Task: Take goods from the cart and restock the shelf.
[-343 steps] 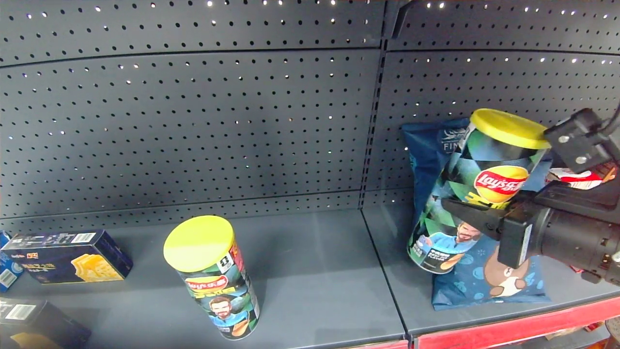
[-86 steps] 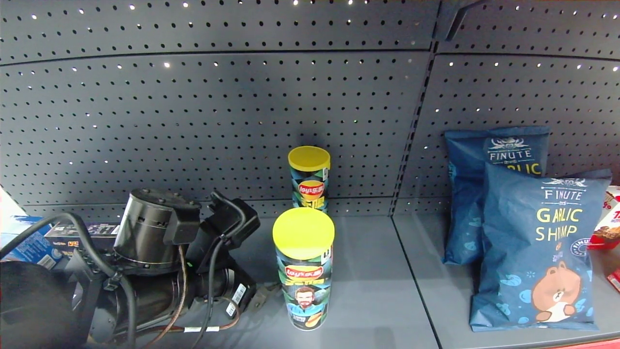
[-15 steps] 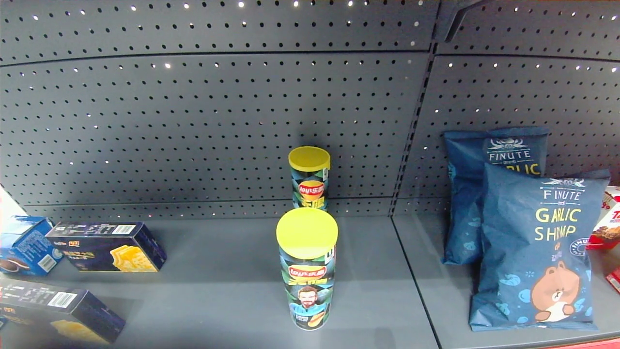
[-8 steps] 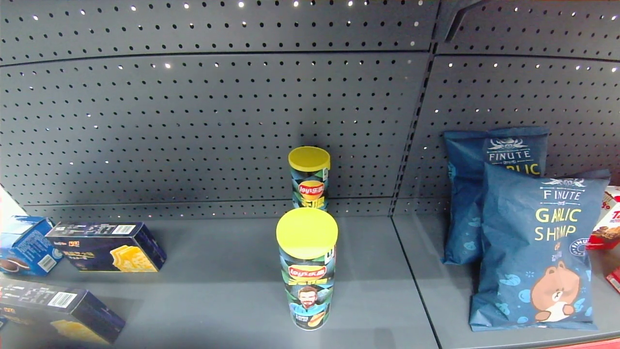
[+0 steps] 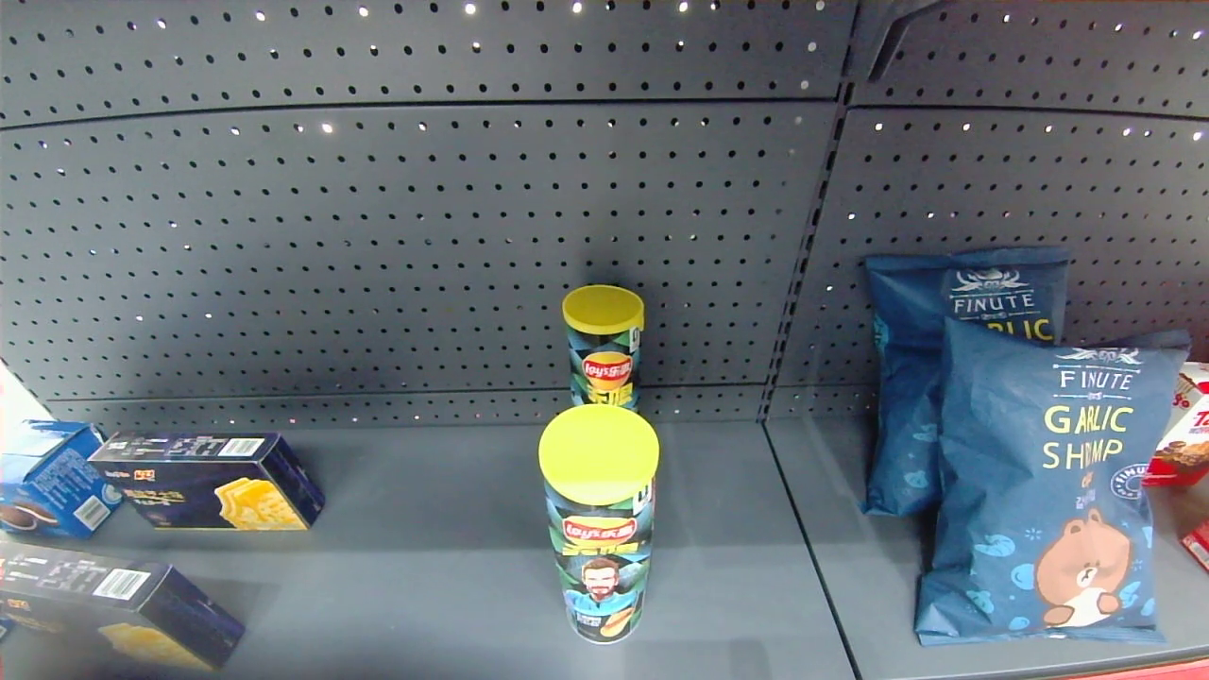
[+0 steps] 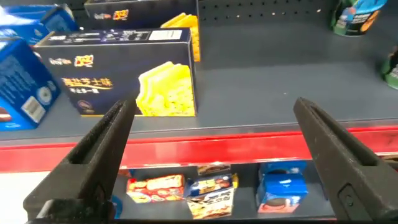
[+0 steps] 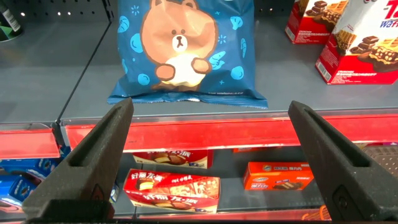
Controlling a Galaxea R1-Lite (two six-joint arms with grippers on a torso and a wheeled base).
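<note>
On the grey metal shelf (image 5: 425,567), backed by a matte perforated panel (image 5: 378,236), two cylindrical chip canisters stood upright in a line. The near canister (image 5: 599,529) sat toward the front and the far canister (image 5: 604,347) against the panel, each with a smooth yellow plastic lid. To the right, two crinkled blue snack bags leaned upright, with the front bag (image 5: 1048,491) overlapping the rear bag (image 5: 930,378). Rectangular cardboard boxes lay at the left: a dark cracker box (image 5: 212,482), a blue box (image 5: 47,477) and a nearer dark box (image 5: 113,609).

Seen from the left wrist, the left gripper (image 6: 214,168) hung in front of the shelf's glossy red front strip (image 6: 205,149) with its black tapered fingers spread wide and holding nothing. Small packets (image 6: 211,186) showed on a lower tier.

Seen from the right wrist, the right gripper (image 7: 208,165) was likewise splayed and empty. It faced the front bag, with red wafer boxes (image 7: 354,37) to the right of that bag and cartons (image 7: 171,183) on the tier beneath.
</note>
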